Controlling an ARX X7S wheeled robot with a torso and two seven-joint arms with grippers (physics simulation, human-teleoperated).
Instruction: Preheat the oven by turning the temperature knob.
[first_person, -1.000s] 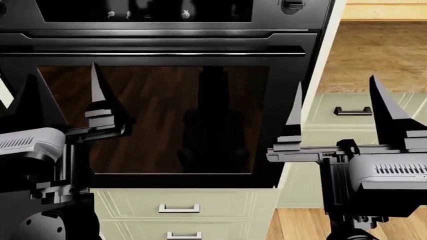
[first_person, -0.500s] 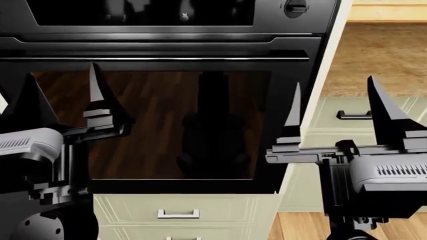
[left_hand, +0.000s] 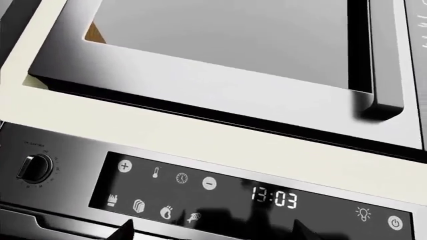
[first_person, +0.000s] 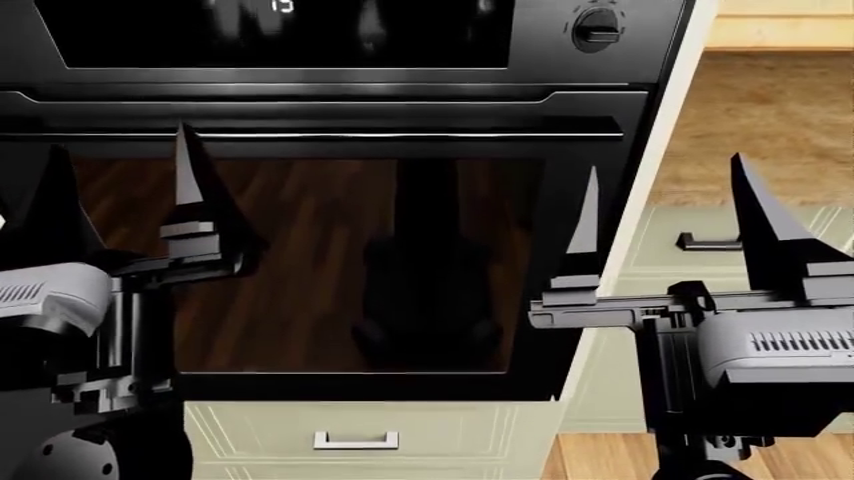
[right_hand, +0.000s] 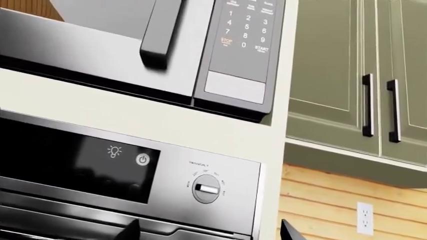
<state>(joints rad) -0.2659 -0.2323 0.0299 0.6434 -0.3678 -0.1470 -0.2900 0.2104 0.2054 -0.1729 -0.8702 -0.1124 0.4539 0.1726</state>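
The black oven (first_person: 347, 260) fills the head view, with a dark glass door, a long bar handle (first_person: 320, 132) and a dark display panel (first_person: 267, 30). The temperature knob (first_person: 594, 27) is a round black dial at the panel's right end. It also shows in the right wrist view (right_hand: 207, 188), straight ahead of the open jaws. My right gripper (first_person: 674, 230) is open and empty, below and right of the knob, short of the oven front. My left gripper (first_person: 123, 195) is open and empty before the door's left side. In the left wrist view the display (left_hand: 267, 197) reads 13:03.
A second black knob (left_hand: 35, 168) sits at the panel's left end. A steel microwave (right_hand: 167, 45) with a keypad is mounted above the oven. Cream drawers (first_person: 354, 438) lie below it. To the right are a wooden counter (first_person: 774, 110), green cabinets (right_hand: 347, 75) and a wall outlet (right_hand: 364, 217).
The head view has risen: the oven front has slid down in the frame and the right knob now shows whole. Both grippers stay open and rise with the view.
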